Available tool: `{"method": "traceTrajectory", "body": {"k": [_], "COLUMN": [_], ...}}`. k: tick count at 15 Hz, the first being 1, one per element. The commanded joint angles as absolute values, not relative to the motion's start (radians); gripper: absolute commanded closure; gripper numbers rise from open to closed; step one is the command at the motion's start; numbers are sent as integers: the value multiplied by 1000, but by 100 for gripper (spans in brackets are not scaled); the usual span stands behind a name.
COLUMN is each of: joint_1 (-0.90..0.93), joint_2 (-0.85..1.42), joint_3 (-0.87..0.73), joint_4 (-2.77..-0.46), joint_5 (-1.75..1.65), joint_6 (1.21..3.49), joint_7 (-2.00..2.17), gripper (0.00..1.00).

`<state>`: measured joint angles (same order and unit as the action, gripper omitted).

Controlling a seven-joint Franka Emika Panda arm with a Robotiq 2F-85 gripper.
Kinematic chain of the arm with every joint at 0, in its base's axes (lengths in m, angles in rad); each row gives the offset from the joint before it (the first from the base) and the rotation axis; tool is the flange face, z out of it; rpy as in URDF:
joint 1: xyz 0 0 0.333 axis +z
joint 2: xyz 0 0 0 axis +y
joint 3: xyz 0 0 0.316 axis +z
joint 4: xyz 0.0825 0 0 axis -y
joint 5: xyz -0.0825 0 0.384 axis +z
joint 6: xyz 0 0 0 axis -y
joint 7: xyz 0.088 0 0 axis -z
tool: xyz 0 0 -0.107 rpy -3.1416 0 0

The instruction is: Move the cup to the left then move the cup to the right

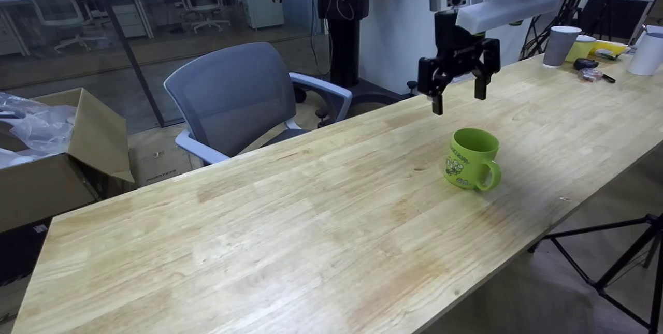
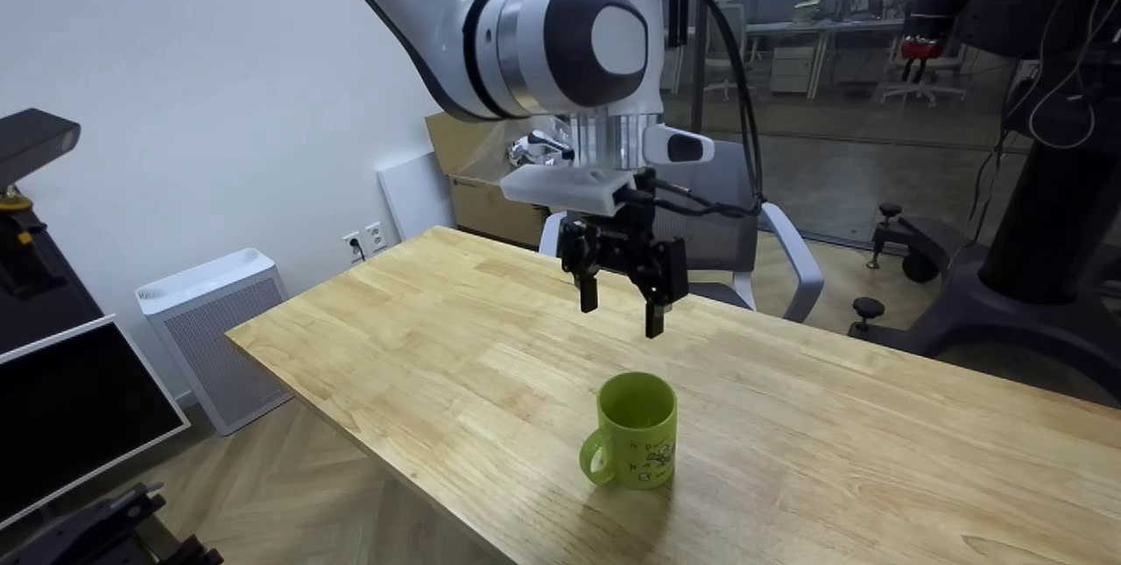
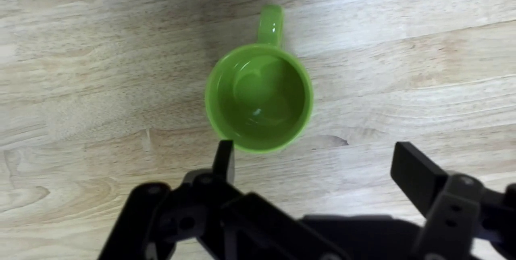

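The cup (image 1: 466, 163), a lime-green mug with a loop handle and dark print, stands upright on the wooden table in both exterior views (image 2: 644, 451). Its round mouth fills the middle of the wrist view (image 3: 260, 98), with the handle pointing to the top of that picture. My gripper (image 1: 459, 101) hangs above the table, higher than the mug and apart from it. The fingers are spread wide with bare space between them, seen too in the wrist view (image 3: 313, 148). There, the left fingertip overlaps the mug's rim in the picture, while the right one lies over bare wood.
At the table's far end in an exterior view stand a grey-white cup (image 1: 560, 46), a lime container (image 1: 580, 49), a yellow dish (image 1: 608, 47) and a white cylinder (image 1: 647, 54). An office chair (image 1: 233, 96) sits against the table's long side. The opposite edge runs near the mug.
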<state>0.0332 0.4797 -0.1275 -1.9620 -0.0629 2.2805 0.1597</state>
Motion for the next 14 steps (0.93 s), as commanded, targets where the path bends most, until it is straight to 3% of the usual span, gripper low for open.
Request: {"method": "traceTrajectory", "body": {"k": [1,14], "joint_1": [47,22], "joint_2": [458,478], "joint_3": [-132,-118], "joint_4": [-1991,-2083], "joint_5": [-90,-58], "joint_6": [2258,2336], "joint_7": [256,271], "gripper": [0,0]}}
